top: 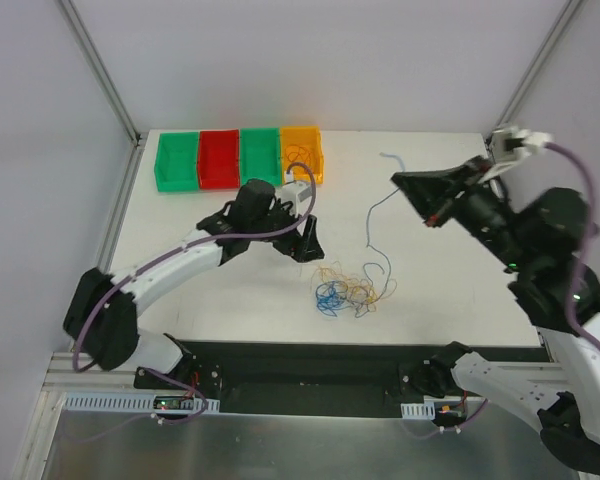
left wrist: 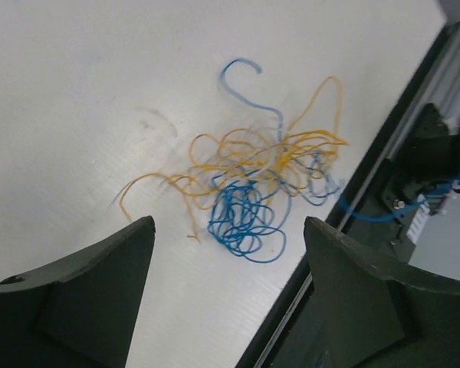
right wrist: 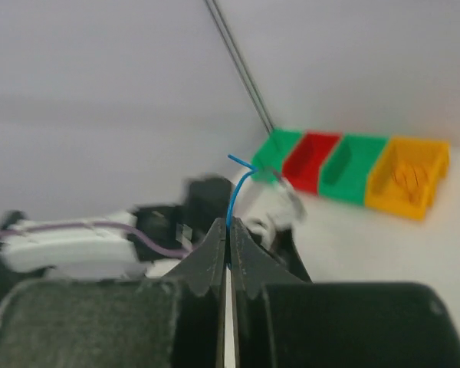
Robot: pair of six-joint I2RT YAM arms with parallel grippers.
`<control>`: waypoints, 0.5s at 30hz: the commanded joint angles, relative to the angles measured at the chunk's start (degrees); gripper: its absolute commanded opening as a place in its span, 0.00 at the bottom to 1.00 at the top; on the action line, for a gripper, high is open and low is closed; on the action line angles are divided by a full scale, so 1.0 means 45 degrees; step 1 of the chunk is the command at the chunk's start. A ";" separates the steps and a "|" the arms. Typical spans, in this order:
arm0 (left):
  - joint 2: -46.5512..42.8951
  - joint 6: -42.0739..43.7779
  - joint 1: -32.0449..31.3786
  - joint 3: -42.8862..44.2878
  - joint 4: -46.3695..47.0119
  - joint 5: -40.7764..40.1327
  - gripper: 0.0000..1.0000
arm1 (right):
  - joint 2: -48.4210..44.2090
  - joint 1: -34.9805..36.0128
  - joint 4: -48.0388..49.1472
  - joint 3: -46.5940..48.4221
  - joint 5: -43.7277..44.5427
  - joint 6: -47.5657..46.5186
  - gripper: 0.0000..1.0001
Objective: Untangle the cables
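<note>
While right gripper (right wrist: 228, 228) pinches blue wire (right wrist: 231, 201) above tangle (top: 350, 288), left gripper (left wrist: 228, 230) hovers wide beside tangle. Risk: pull drags whole unpinned tangle; thin wire slips.

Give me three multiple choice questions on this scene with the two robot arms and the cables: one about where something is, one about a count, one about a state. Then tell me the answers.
1. Where does the tangle of cables lie?
A. in a bin
B. on the table, near its front edge
C. draped over an arm

2. How many bins stand in the row at the far edge?
A. two
B. four
C. six

3. What is the right gripper doing?
A. standing wide open
B. shut on a blue cable
C. shut on a bin

Answers:
1 B, the tangle rests on the white tabletop in front of the arms' bases.
2 B, green, red, green and orange bins sit side by side.
3 B, it is pinched tight, with the blue cable rising out of it.
</note>
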 commanded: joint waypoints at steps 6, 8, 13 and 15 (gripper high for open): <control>-0.5110 0.0178 -0.0120 -0.3990 0.8197 0.3569 0.96 | -0.0374 0.0074 0.2935 -0.6146 -0.1560 0.2387 0.01; -0.5208 0.0000 -0.0140 -0.4150 0.8495 0.3434 0.96 | 0.0035 0.0230 0.3973 -0.6871 -0.2284 0.3054 0.01; -0.5014 0.0059 -0.0335 -0.4073 0.8340 0.3570 0.95 | 0.0778 0.0933 0.4483 -0.7127 -0.1956 0.3329 0.01; -0.4819 -0.0039 -0.0394 -0.3936 0.8339 0.3861 0.92 | 0.1031 0.1226 0.4872 -0.7089 -0.1994 0.3505 0.01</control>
